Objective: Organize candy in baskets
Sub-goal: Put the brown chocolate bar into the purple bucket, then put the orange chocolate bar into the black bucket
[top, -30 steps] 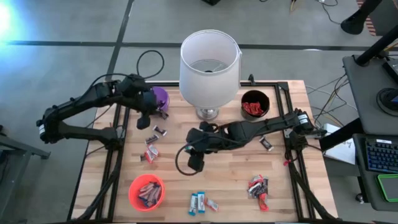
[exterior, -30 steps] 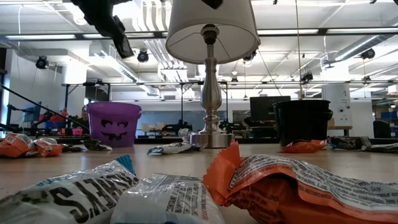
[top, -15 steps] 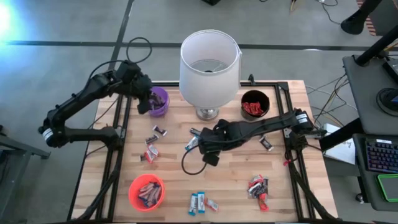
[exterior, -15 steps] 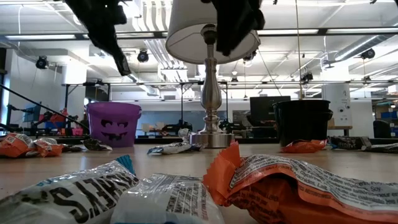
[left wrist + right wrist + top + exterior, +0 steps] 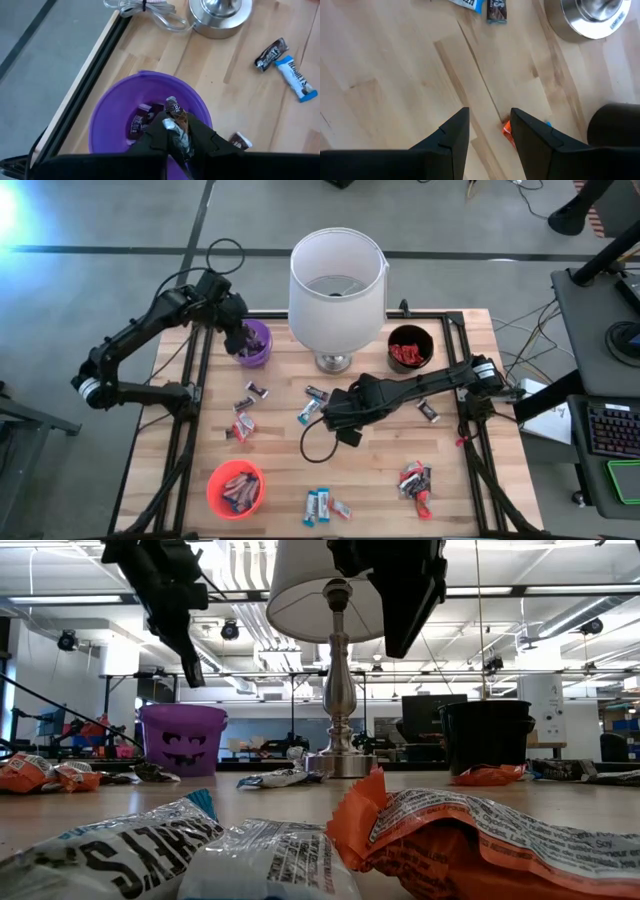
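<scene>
arms [image 5: 150,330]: dark, jointed | black looped cables | jaws: wedge-shaped, matte black

The wooden table [image 5: 375,460] carries a lamp base [image 5: 334,362] at rear centre. The purple basket [image 5: 256,343] stands rear left, the black basket [image 5: 410,346] rear right, the orange basket [image 5: 235,489] front left. Loose candy lies in groups: left of centre [image 5: 243,420], near the lamp [image 5: 311,410], front centre [image 5: 322,506], front right [image 5: 415,481]
</scene>
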